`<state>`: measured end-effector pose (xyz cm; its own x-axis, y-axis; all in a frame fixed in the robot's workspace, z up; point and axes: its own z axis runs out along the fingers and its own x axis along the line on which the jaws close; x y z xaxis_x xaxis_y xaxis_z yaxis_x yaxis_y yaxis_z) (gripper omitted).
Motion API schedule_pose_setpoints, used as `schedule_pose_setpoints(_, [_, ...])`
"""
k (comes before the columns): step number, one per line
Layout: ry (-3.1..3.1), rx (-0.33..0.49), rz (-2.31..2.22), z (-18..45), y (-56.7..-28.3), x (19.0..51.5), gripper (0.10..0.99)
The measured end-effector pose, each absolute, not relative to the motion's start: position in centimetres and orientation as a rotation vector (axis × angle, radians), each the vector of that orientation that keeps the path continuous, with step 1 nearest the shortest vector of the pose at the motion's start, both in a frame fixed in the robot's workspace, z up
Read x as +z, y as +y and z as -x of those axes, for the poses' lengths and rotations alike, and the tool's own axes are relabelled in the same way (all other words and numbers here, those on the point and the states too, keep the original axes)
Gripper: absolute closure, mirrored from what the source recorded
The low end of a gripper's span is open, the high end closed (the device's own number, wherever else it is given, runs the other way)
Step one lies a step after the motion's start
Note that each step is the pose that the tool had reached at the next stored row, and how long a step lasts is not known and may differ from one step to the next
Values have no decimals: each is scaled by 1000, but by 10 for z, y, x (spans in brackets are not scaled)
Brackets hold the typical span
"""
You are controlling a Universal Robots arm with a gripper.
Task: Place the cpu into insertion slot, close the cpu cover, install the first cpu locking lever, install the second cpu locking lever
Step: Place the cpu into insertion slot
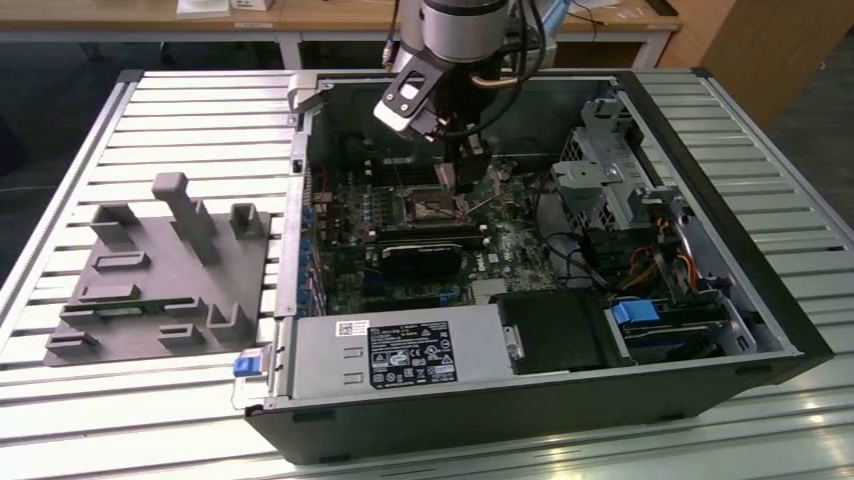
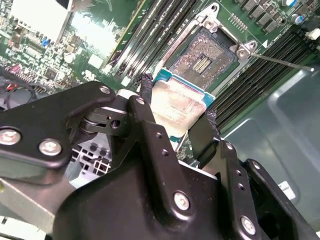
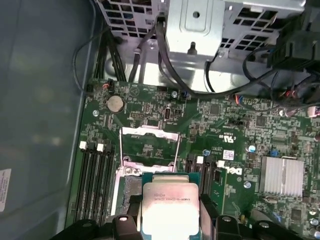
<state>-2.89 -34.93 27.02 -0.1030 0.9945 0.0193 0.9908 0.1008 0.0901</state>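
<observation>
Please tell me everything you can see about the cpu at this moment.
The cpu is a small flat square chip with a pale silvery metal top, faint print and a thin green edge. The gripper grips it by two opposite sides between its black fingers. It hangs close to the open insertion slot, whose bare contacts show, and it is not seated.

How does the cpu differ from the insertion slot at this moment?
The cpu has a pale, silvery top; the insertion slot has a dark centre inside a metal rim. The cpu is gripped by the tool; the insertion slot sits fixed on the green board and is empty. Both are square and look close in size.
</observation>
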Motion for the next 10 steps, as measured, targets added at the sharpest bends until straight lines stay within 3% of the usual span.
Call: schedule_pose_setpoints(10, [2264, 123, -2106, 37, -342, 256, 545])
